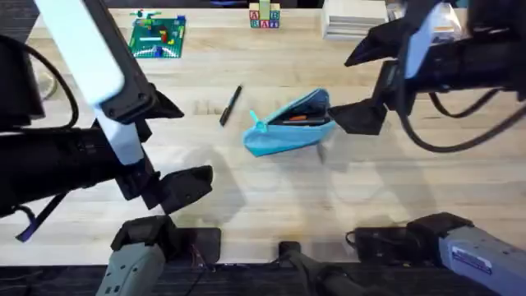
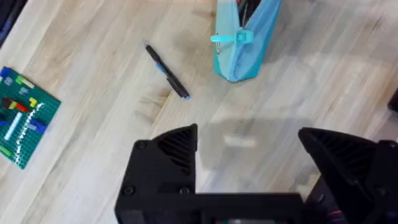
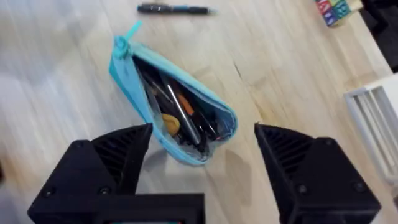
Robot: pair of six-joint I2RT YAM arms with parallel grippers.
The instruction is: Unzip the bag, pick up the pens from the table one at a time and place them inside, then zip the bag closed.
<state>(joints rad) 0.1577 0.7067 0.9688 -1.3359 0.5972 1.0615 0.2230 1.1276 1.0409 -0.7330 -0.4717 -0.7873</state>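
The light-blue bag [image 1: 288,125] lies unzipped in the middle of the table [image 1: 271,189], its teal zipper pull [image 1: 260,125] at the left end. Through the opening [image 3: 180,115] I see several pens inside, one reddish-orange [image 3: 185,102]. A black pen [image 1: 230,105] lies on the wood just left of the bag, also seen as the black pen [image 2: 166,70] and black pen [image 3: 173,9]. My right gripper [image 1: 355,117] hovers open at the bag's right end, its fingers well above the table. My left gripper [image 1: 187,187] is open, nearer the front edge, empty [image 2: 249,146].
A green brick plate [image 1: 158,36] with small bricks sits at the back left. Lettered blocks [image 1: 265,16] stand at the back centre, and a white stack [image 1: 355,18] at the back right. Bare wood lies in front of the bag.
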